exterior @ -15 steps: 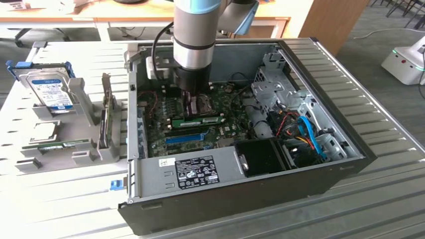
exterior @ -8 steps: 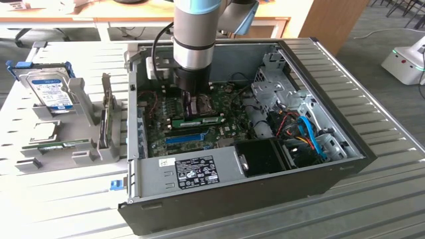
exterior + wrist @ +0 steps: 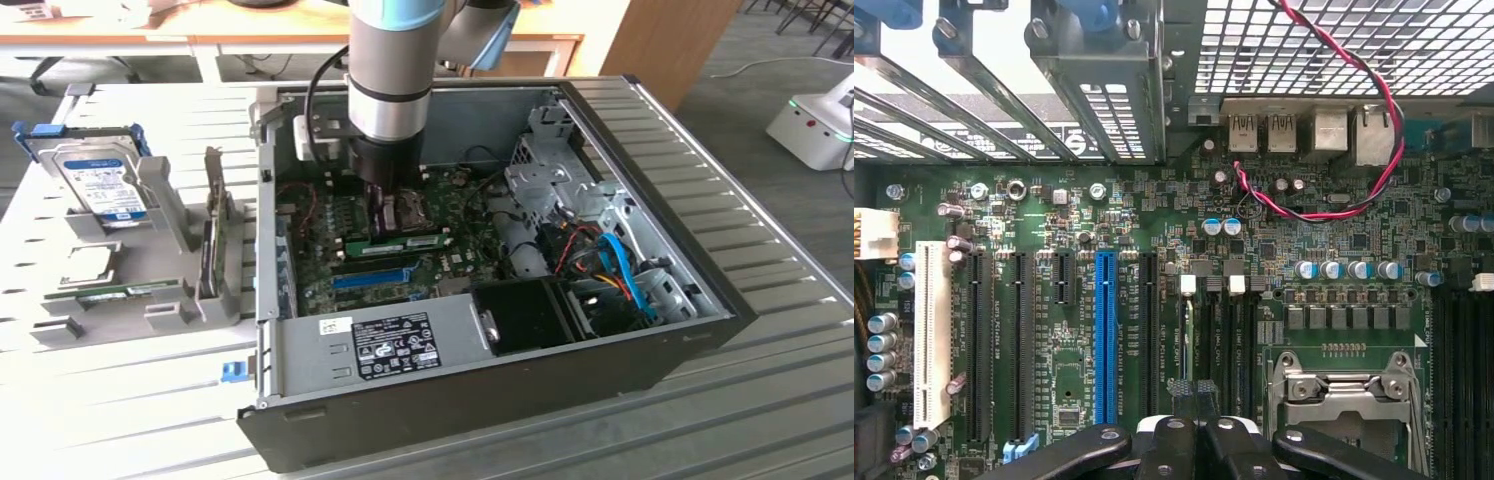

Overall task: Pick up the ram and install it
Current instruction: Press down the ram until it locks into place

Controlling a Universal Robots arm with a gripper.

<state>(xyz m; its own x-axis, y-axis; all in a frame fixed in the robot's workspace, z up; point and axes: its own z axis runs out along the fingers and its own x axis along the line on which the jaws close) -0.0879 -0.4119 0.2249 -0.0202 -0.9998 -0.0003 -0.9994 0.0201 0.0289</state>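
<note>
Green ram is lying seated on the motherboard inside the case, its long axis running towards the exterior view's right, while being pressed from directly above by the closed gripper.

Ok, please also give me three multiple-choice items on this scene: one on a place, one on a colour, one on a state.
1. Where is the hard drive? A under the arm; B in the grey rack; C on the floor.
2. Which colour has the expansion slot among the black ones? A red; B blue; C yellow.
3. How is the claw? A wide open; B shut; C half open.
1B, it stands outside the computer case; 2B, plainly blue; 3B, closed tight.
</note>
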